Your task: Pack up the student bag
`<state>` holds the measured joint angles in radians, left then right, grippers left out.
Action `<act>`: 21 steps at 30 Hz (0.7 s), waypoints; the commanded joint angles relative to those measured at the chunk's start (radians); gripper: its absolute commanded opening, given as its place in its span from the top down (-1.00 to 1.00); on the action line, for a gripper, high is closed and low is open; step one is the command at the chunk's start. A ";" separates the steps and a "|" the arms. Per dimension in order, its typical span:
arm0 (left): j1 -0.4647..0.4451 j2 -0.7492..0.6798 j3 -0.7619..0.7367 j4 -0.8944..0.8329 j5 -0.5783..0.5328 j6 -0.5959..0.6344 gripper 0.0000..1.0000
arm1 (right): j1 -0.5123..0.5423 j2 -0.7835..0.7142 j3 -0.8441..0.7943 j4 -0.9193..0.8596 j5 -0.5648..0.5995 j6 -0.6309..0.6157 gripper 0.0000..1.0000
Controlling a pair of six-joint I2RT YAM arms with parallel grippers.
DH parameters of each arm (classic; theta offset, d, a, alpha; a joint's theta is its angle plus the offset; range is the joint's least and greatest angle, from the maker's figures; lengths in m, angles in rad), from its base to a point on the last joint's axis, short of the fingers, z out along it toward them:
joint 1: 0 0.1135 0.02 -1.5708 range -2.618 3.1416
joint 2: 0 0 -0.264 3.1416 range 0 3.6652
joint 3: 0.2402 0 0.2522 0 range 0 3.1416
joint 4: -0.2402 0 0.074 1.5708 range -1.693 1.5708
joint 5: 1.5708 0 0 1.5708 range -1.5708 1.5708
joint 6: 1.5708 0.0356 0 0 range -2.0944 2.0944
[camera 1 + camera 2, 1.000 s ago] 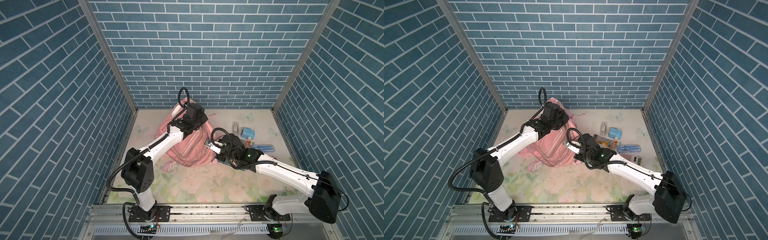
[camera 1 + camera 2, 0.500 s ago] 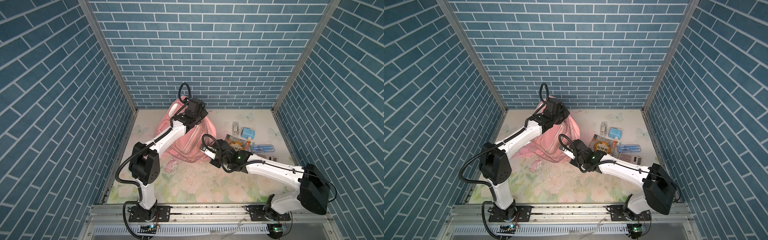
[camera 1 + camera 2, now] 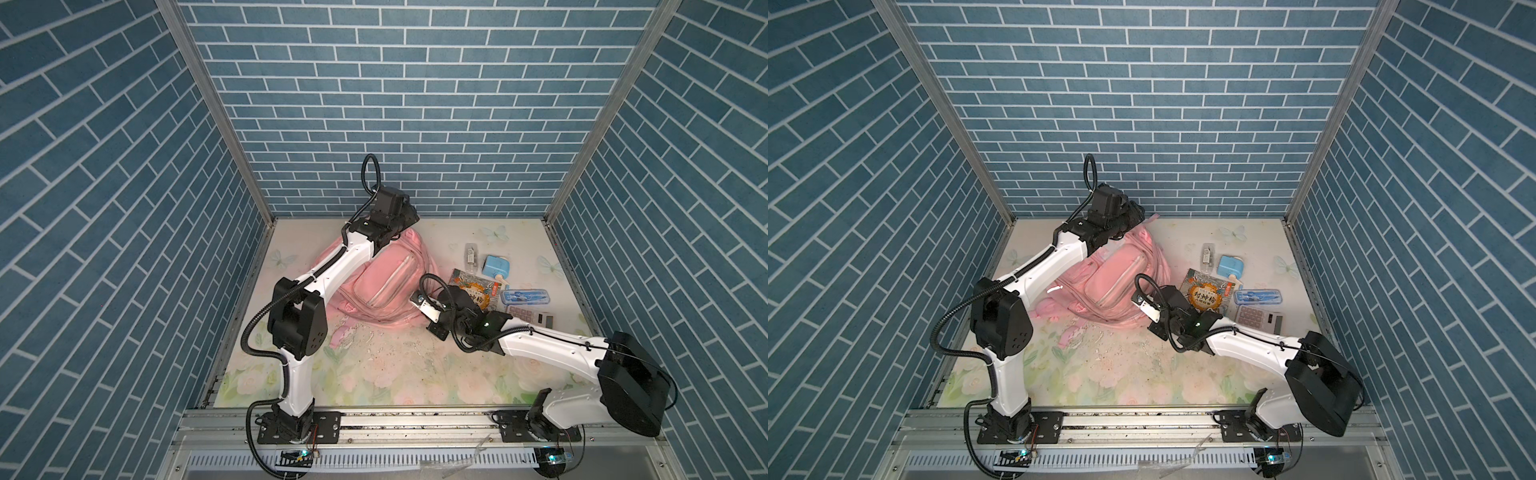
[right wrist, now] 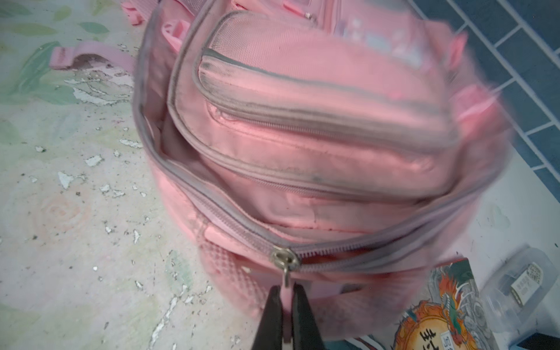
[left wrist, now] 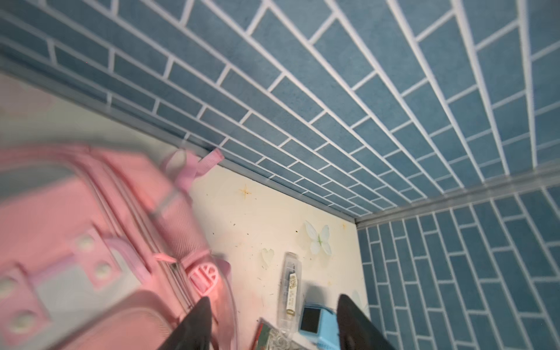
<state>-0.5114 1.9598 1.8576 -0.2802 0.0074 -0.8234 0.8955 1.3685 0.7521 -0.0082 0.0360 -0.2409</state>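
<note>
Student bag: large soft pink fabric student bag point(image 3: 386, 282) lies on the floral-printed table point(image 3: 374, 374), rear left of centre, main zip point(image 4: 212, 209) partly undone.
Left claw: my left claw point(image 5: 272, 303) stands spread apart, holding nothing, near the bag's far end.
Right claw: my right claw point(image 4: 286, 289) is clamped on the bag's metal zipper pull point(image 4: 285, 272).

Pink student bag point(image 3: 386, 286) on table point(image 3: 395, 374), book point(image 3: 478, 289) beside.
</note>
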 commanded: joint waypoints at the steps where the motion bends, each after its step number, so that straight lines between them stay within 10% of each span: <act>1: 0.031 -0.023 -0.015 -0.096 0.091 0.249 -0.46 | -0.035 -0.056 -0.007 0.030 -0.102 -0.044 1.00; 9: -0.020 -0.146 -0.273 -0.318 0.089 0.650 -0.45 | -0.078 -0.114 -0.074 0.055 -0.184 -0.039 1.00; 21: -0.193 -0.175 -0.451 -0.361 0.081 0.743 -0.45 | -0.089 -0.161 -0.132 0.077 -0.174 -0.009 1.00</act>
<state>-0.7002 1.7821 1.4178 -0.6102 0.0952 -0.1230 0.8104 1.2461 0.6243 0.0231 -0.1207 -0.2661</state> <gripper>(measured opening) 0.725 0.078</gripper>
